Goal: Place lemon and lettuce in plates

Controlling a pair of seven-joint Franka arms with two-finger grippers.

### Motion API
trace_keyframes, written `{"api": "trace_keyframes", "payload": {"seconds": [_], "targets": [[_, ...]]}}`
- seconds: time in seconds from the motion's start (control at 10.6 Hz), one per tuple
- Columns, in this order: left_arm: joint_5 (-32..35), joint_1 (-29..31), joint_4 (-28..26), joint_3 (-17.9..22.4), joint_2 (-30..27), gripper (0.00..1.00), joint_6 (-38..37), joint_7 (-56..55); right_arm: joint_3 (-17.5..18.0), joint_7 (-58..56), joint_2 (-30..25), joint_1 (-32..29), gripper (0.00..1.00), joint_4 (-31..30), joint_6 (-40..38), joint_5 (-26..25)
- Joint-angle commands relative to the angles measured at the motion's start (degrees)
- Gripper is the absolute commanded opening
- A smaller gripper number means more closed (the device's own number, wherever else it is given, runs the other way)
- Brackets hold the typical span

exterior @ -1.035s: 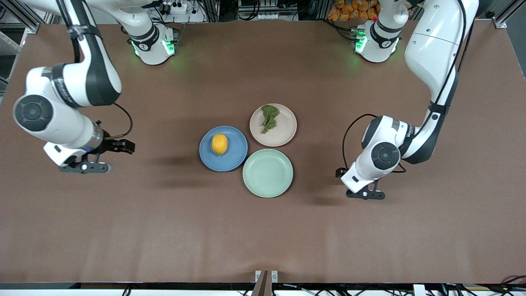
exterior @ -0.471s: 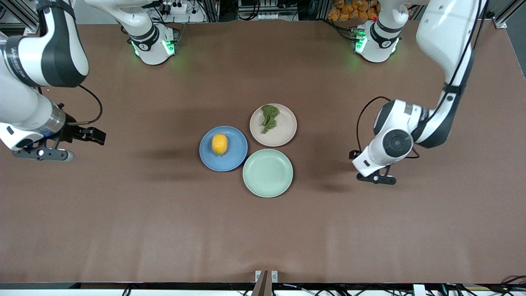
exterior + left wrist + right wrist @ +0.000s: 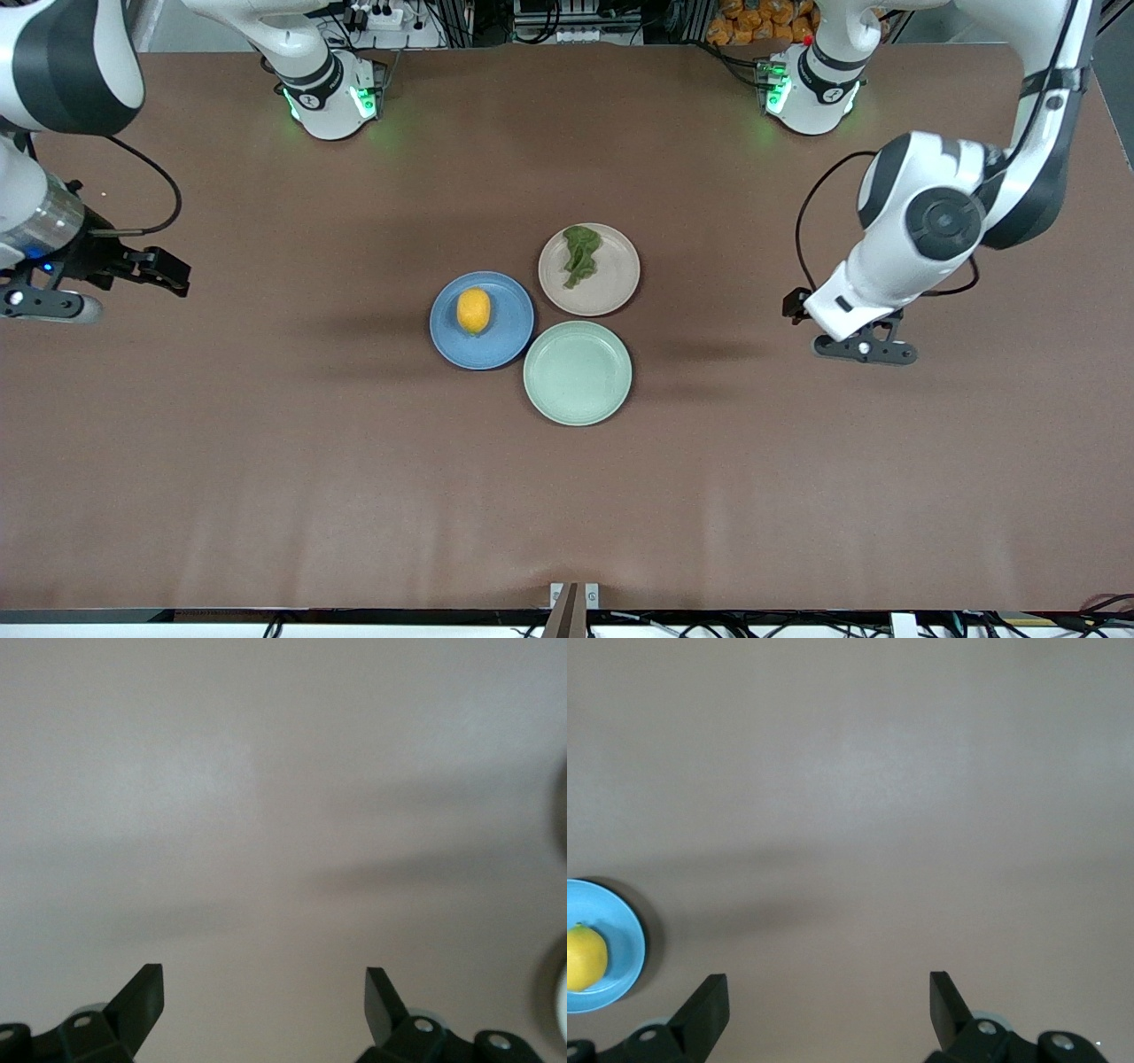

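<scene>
The yellow lemon [image 3: 473, 311] lies on the blue plate [image 3: 507, 341]; the right wrist view shows the same lemon [image 3: 585, 958] and blue plate [image 3: 622, 935] at its edge. The dark-green lettuce [image 3: 580, 252] rests on the beige-pink plate [image 3: 616, 282], which sits beside the blue one and farther from the front camera. My left gripper [image 3: 864, 350] [image 3: 264, 979] hangs open and holds nothing, over bare table toward the left arm's end. My right gripper [image 3: 49, 306] [image 3: 828, 985] is open too, with nothing in it, over bare table at the right arm's end.
A mint-green plate [image 3: 578, 373] with nothing on it touches the other two and lies nearest the front camera. The brown table cover [image 3: 567, 505] stretches bare around the three plates. Both arm bases [image 3: 332, 97] [image 3: 811, 89] stand at the edge farthest from the front camera.
Both arms have drawn away from the plates, each toward its own end of the table. Lemon, lettuce and plates have not moved. Both grippers stayed open.
</scene>
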Motion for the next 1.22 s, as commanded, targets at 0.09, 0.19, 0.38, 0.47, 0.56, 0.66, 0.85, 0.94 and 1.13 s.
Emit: {"api": "trace_keyframes", "payload": {"seconds": [0.09, 0.19, 0.38, 0.47, 0.56, 0.66, 0.85, 0.94, 1.13], "targets": [[-3.78, 0.82, 0.83, 1.78, -6.96, 1.00, 0.00, 3.09, -1.56, -0.73, 0.07, 0.33, 1.00, 5.81, -3.38, 0.63], [-3.78, 0.91, 1.54, 1.87, -8.02, 1.00, 0.00, 3.70, -1.65, -0.64, -0.19, 0.33, 1.00, 5.90, -3.39, 0.89], [-3.69, 0.56, 4.25, 2.48, -8.73, 1.00, -0.43, 3.97, -1.65, -0.64, -0.37, 0.50, 1.00, 7.30, -3.56, 0.98], [-3.61, 0.30, 6.10, 2.48, -8.65, 1.00, -2.96, 3.97, -1.65, -0.64, -0.37, 0.50, 1.00, 8.27, -4.00, 1.24], [-3.26, 0.29, 7.59, 2.48, -8.65, 1.00, -5.94, 4.41, -1.73, -0.64, -0.37, 0.50, 1.00, 8.54, -4.00, 2.81], [-3.52, 0.38, 9.78, 2.48, -8.65, 1.00, -10.50, 5.98, -2.43, -0.64, -0.37, 0.50, 1.00, 8.97, -4.00, 4.56], [-3.61, 0.38, 12.96, 2.57, -8.65, 1.00, -18.60, 8.45, -2.70, -0.73, -0.37, 0.59, 1.00, 9.15, -4.44, 4.58], [-3.78, 0.73, 13.14, 2.57, -8.82, 1.00, -20.20, 8.45, -2.70, -0.73, -0.28, 0.59, 1.00, 9.15, -5.05, 4.67], [-3.78, 0.82, 15.50, 2.57, -9.26, 1.00, -23.18, 8.45, -2.35, -0.73, -0.28, 0.59, 1.00, 9.33, -8.20, 4.76]]}}
